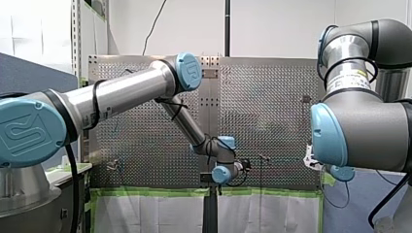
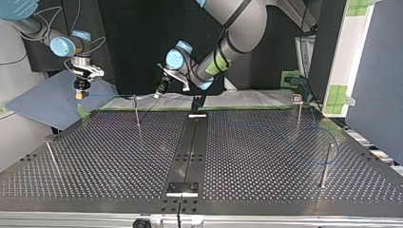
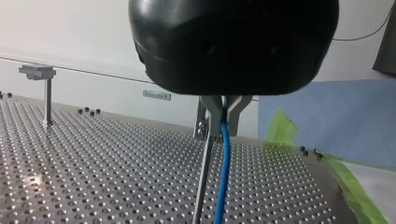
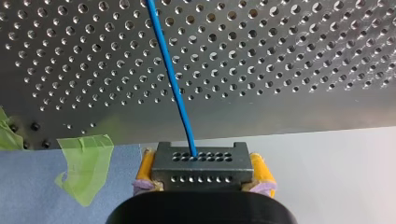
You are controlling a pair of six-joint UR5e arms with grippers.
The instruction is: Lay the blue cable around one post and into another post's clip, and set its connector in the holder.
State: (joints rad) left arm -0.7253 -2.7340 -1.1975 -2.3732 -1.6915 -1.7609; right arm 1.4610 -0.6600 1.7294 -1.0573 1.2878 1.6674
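Two grasps are set: our right fingers [image 4: 146, 166] are closed on the connector [image 4: 201, 164], past the tabletop [image 4: 280, 70] edge, and our left fingers [image 3: 211, 108] pinch the blue cable [image 3: 223, 172] just beside a post [image 3: 201, 182]. Routing seems in hand; next the cable must wrap this post.

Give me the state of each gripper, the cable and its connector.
left gripper: shut on the blue cable, beside a post.
right gripper: shut on the connector.
blue cable: held in the air, running into the connector.
connector: clamped between yellow pads, not set down.
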